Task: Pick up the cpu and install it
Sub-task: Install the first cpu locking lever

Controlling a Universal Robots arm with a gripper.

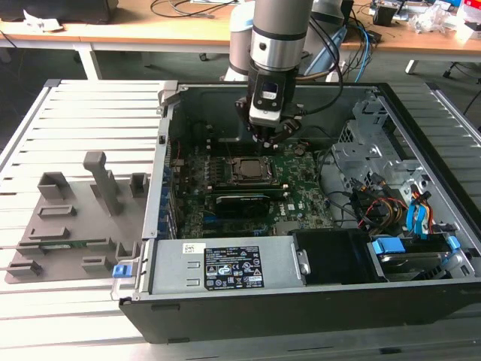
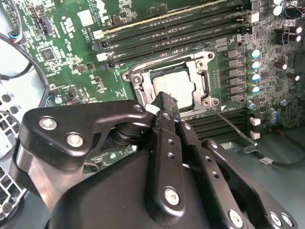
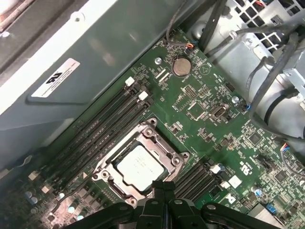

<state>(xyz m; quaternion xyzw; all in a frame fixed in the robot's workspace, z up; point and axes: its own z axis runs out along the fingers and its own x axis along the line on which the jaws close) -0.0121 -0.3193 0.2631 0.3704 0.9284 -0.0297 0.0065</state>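
Already seated, cpu [image 3: 137, 164] in socket [image 3: 167, 143], closed hand [image 3: 163, 185] above.

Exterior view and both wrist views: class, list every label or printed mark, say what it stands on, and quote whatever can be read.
On the power supply, exterior view, white sticker and black sticker: print too small to read.
On the grey metal housing, first wrist view, white label: unreadable.
On the motherboard, second wrist view, white markings: too small.
On the cpu top plate: faint print, unreadable.
Nothing can be quoted.
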